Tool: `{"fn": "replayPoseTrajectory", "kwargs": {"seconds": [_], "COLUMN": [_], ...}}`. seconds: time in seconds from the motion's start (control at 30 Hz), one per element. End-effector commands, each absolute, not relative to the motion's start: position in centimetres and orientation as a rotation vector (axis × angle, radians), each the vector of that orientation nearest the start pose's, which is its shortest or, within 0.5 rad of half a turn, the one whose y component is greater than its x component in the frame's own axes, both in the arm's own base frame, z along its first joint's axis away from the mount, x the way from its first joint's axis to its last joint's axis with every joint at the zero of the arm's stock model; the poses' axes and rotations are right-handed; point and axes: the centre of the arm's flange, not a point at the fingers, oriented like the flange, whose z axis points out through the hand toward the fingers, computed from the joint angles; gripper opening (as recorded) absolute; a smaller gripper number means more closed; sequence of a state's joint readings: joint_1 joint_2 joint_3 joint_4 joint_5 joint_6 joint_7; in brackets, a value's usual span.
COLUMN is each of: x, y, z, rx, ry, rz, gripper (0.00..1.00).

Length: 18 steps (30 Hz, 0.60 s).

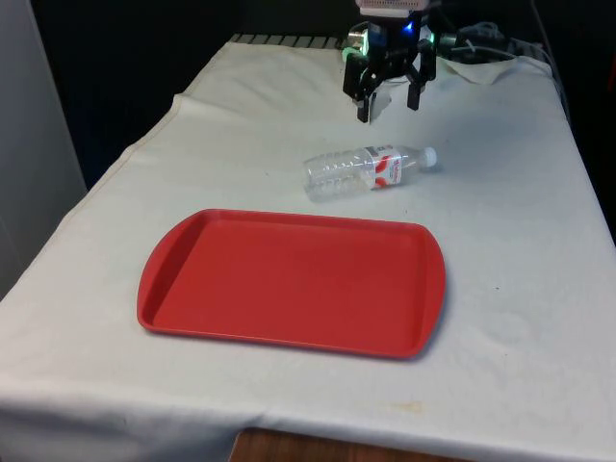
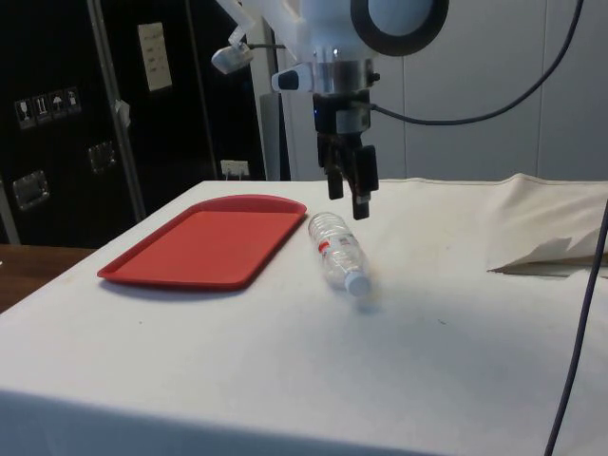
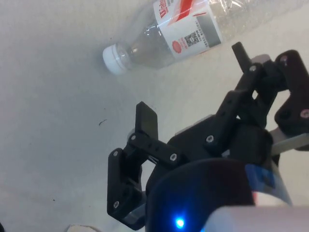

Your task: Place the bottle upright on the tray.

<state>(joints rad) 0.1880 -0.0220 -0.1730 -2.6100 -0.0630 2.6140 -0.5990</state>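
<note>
A clear plastic bottle (image 1: 371,170) with a red and white label and a white cap lies on its side on the white cloth, just beyond the far edge of the red tray (image 1: 289,281). Seen from the side, the bottle (image 2: 339,251) rests right beside the tray (image 2: 204,241), cap pointing away from it. My gripper (image 1: 388,106) hangs open above the cloth, behind the bottle and apart from it, with nothing between its fingers. The side view has the gripper (image 2: 349,193) just above the bottle's body. In the wrist view the bottle (image 3: 193,32) lies beyond the spread fingertips (image 3: 146,117).
The white cloth (image 1: 539,289) covers the table, rumpled into a fold (image 2: 541,252) at the robot's end. Cables (image 1: 481,43) lie near the robot's base. Bare cloth surrounds the tray on all sides.
</note>
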Motion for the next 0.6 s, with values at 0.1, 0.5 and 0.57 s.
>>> {"fn": "replayPoseTrajectory", "kwargs": {"seconds": [0.1,0.5,0.57], "x": [43.8,43.81,43.77], "y": [0.92,0.92,0.92], "z": [26.09,26.07,26.03], "rx": [-2.988,-2.948,-2.94], "ry": [-1.082,-1.189,-1.208], "rz": [-0.038,-0.033,-0.031], "gripper": [1.0,1.0,1.0]}}
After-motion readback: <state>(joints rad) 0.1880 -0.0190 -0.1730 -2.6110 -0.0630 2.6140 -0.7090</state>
